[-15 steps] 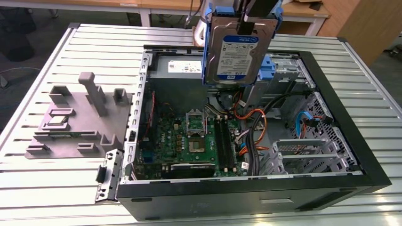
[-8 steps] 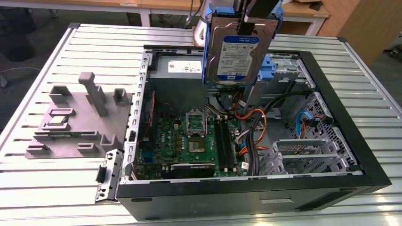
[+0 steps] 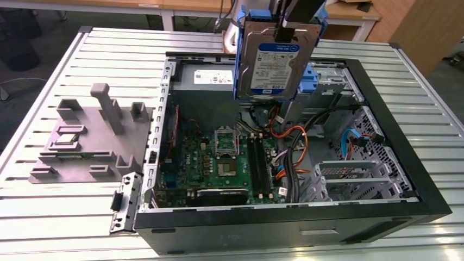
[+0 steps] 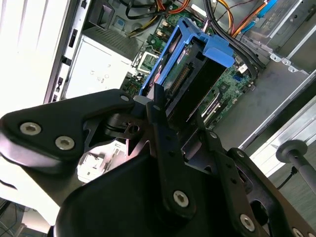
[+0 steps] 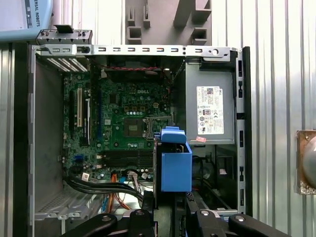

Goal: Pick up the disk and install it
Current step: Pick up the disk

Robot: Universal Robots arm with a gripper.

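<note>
Disk, flat rectangular silver-grey hard drive with blue-and-white label and blue plastic side rails [image 3: 275, 60]: hung above the open black computer case [image 3: 406, 185], clear of everything inside it. Tool [image 3: 288, 36]: clamped on the disk's upper end. Step judged: pick-up done, carry in hand, installation not yet made; seating would call for the rails lined square with a bay. Long axis stood upright; label faced the exterior camera; free end pointed down into the case.

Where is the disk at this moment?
In the exterior view the disk is held upright in the gripper, hanging above the open computer case, close to the grey power supply, label facing the camera.
</note>
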